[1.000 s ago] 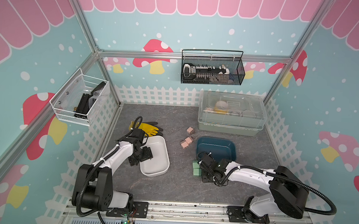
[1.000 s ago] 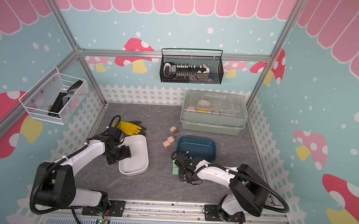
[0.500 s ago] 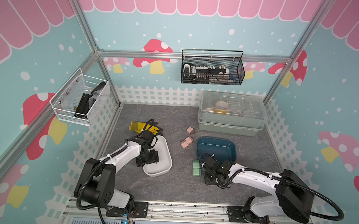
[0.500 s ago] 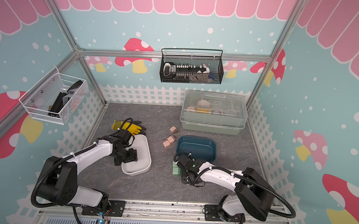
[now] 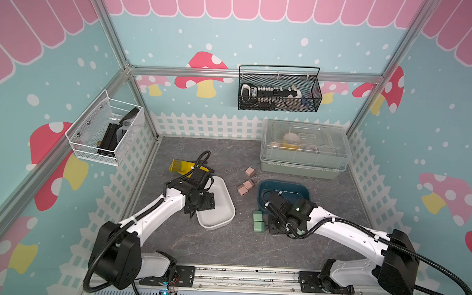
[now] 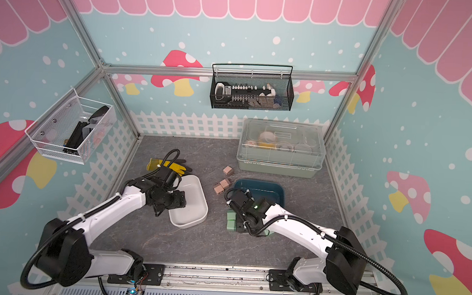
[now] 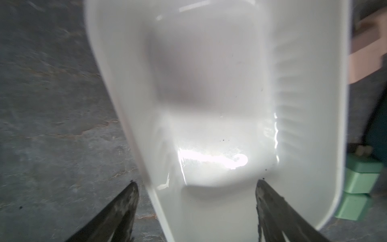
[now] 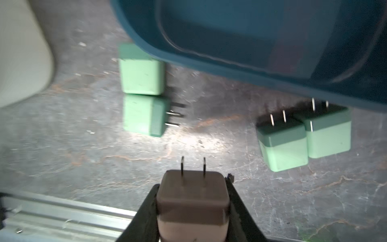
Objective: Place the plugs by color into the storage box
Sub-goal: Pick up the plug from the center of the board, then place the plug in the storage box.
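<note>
1. The right gripper [image 8: 192,182] is low over the worktop [image 5: 224,244], right of the middle and toward the front edge. Its jaws are clenched on two opposite sides of a pink plug [image 8: 191,201], whose two prongs point out past the jaw tips toward the teal tray [image 5: 288,191]. The plug is clear of the worktop.
2. The teal tray sits just behind that gripper, right of centre, in front of the bin [image 5: 303,157] at the back right corner.
3. Two green plugs [image 5: 258,227] lie on their sides, touching each other, on the worktop just off the teal tray's front left corner.
4. Two other green plugs [image 8: 282,146] lie on their sides, touching each other, right at the teal tray's front rim. In both top views the right arm [image 5: 336,228] hides them.
5. Three pink plugs [image 5: 248,184] lie on the worktop between the two trays. Two touch and the third is a little nearer the back edge.
6. The white tray [image 5: 220,208] lies left of centre, askew to the worktop's edges, with a glove [image 5: 179,166] behind it.
7. The left gripper [image 7: 196,185] is at the white tray's left side, jaws released and wide apart across the rim. One jaw is outside over the worktop and the other is above the tray's inside. Contact cannot be told.
</note>
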